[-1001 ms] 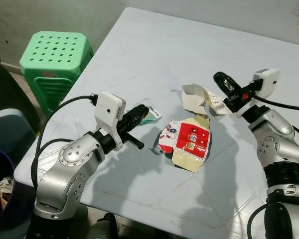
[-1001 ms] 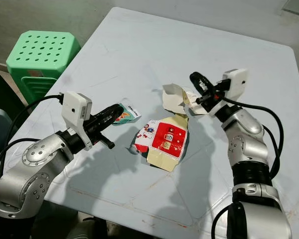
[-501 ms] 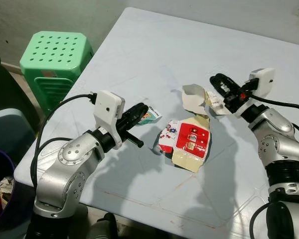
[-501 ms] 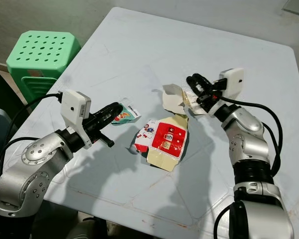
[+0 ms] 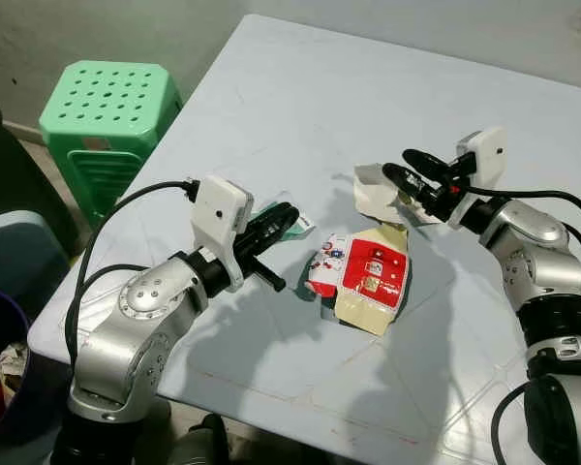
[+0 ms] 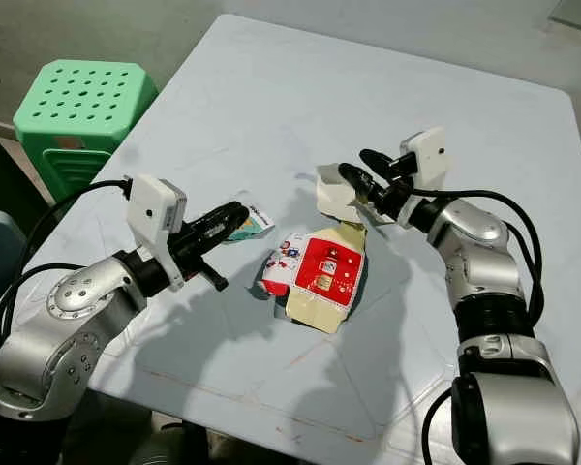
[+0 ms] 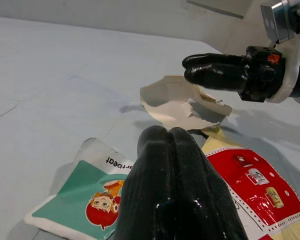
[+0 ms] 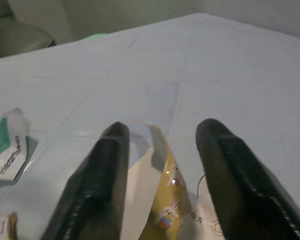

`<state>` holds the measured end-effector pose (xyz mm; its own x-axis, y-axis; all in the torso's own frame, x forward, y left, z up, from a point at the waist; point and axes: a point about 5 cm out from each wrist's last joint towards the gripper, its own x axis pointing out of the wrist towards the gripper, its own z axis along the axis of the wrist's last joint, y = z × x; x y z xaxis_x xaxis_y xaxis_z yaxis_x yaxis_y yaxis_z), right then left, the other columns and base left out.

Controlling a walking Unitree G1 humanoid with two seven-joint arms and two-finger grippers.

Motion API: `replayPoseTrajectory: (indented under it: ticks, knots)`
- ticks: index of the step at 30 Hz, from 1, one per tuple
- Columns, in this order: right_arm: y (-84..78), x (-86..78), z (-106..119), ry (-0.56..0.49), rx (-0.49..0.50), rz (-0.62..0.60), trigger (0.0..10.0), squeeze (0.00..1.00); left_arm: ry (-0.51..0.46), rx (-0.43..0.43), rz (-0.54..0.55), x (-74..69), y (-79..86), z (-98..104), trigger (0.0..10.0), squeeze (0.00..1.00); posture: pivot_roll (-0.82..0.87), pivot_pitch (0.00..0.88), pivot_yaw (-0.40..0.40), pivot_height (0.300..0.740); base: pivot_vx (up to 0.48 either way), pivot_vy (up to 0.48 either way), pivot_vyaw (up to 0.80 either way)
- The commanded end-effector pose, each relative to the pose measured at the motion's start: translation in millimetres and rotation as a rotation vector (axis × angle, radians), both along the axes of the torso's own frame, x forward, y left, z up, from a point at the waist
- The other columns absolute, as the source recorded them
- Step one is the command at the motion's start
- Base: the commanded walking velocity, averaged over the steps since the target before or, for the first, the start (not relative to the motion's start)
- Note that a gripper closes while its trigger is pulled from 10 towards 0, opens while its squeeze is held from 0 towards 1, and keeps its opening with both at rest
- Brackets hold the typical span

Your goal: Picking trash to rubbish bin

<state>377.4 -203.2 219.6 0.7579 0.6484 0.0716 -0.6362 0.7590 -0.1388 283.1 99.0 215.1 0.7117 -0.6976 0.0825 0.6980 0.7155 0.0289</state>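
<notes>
Torn wrapper (image 6: 341,194) is sitting between the spread fingers of right gripper (image 6: 360,175), needing deeper straddle before pinching; left gripper (image 6: 234,215) clenched empty.

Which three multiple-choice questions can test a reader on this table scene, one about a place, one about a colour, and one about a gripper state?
1. Where is the green stool?
A. on the table
B. on the floor by the robot's left side of the table
C. beside the right arm

2. What colour is the middle of the flattened carton?
A. red
B. blue
C. black

3. How are the fingers of the right gripper?
A. shut together
B. open, over the torn paper scrap
C. shut on the green wrapper

Answers: 1 B, the stool stands beside the table edge. 2 A, its printed panel is red. 3 B, the right wrist view shows a wide gap.
</notes>
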Motion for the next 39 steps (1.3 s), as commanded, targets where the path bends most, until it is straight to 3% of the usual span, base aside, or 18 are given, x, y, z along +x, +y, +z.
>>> replayPoseTrajectory:
  ticks: [1,7,8,17,18,19,39]
  knots:
    - [-6.8,-1.3,-1,0.022,-0.036,0.015,10.0,1.00,-0.001,0.014,-0.021,-0.4,-2.0,-1,10.0,0.00,-0.08,0.267,-0.067,0.740,0.000,0.000,0.00]
    - [-12.9,-0.7,-5,0.088,-0.117,0.035,10.0,1.00,-0.009,0.018,-0.016,1.5,1.0,2,10.0,0.00,-0.08,0.265,-0.062,0.740,0.000,0.000,0.00]
    - [-12.9,-0.8,-6,0.108,-0.133,0.050,10.0,0.00,-0.009,0.018,-0.015,1.6,1.0,2,10.0,0.00,-0.08,0.266,-0.061,0.740,0.000,0.000,0.00]
    - [-16.6,-3.7,-11,0.180,-0.192,0.117,10.0,0.00,-0.010,0.019,-0.016,1.4,0.0,1,10.0,0.00,-0.08,0.270,-0.067,0.740,0.000,0.000,0.00]
    - [-16.5,-4.1,-11,0.174,-0.196,0.126,4.5,0.00,-0.010,0.020,-0.016,1.3,0.3,1,10.0,0.00,-0.08,0.270,-0.067,0.740,0.000,0.000,0.00]
    - [-17.5,-4.3,-9,0.161,-0.161,0.130,0.0,0.00,-0.008,0.019,-0.016,0.9,0.7,0,10.0,0.00,-0.08,0.271,-0.069,0.740,0.000,0.000,0.00]
    - [-14.3,-2.8,-7,0.134,-0.153,0.151,0.0,0.00,-0.008,0.015,0.004,-0.4,2.5,0,10.0,0.00,-0.07,0.257,-0.080,0.740,0.000,0.000,0.00]
